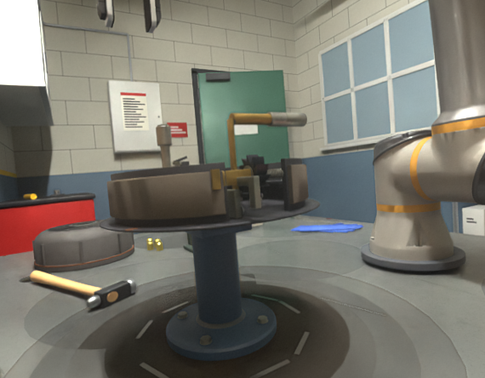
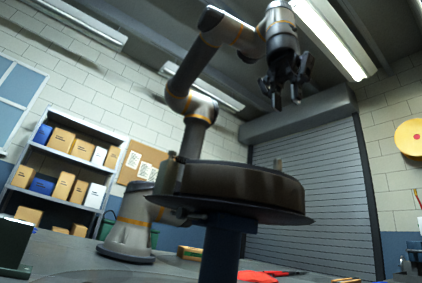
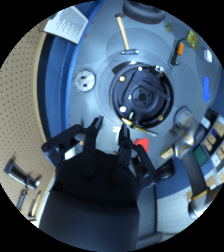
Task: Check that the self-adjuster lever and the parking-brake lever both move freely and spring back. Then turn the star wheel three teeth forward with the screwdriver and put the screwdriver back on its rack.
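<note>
The brake assembly (image 1: 203, 193) sits flat on a blue pedestal (image 1: 218, 289), and my gripper (image 2: 283, 92) hangs high above it, open and holding nothing. From the wrist camera the round backing plate (image 3: 141, 95) lies well below my fingertips (image 3: 111, 128). A yellow parking-brake lever with a grey grip (image 1: 267, 120) rises from the assembly, and a dark toothed star wheel (image 1: 255, 164) sits beside it. An orange-handled screwdriver (image 3: 178, 50) lies on a rack on the table beyond the plate.
A brake drum (image 1: 82, 246) lies on the table left of the pedestal, with a hammer (image 1: 82, 289) in front of it. A blue rag (image 1: 326, 227) and my arm's base (image 1: 412, 238) are to the right. A pegboard (image 3: 12, 117) stands at one side.
</note>
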Available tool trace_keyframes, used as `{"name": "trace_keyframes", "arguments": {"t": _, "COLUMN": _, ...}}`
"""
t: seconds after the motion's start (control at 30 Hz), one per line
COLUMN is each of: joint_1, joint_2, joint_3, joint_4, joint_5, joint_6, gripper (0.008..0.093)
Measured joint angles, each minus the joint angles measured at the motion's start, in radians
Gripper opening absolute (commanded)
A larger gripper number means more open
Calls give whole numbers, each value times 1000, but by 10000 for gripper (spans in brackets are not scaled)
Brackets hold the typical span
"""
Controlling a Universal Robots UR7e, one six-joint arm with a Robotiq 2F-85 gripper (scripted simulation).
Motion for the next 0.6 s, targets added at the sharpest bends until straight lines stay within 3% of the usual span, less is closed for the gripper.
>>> {"name": "trace_keyframes", "arguments": {"t": 0.23, "joint_1": 0, "joint_2": 11, "joint_3": -109, "joint_4": 97, "joint_5": 0, "joint_6": 0, "gripper": 440}}
{"name": "trace_keyframes", "arguments": {"t": 0.6, "joint_1": 0, "joint_2": 13, "joint_3": -113, "joint_4": 103, "joint_5": 0, "joint_6": 0, "gripper": 560}}
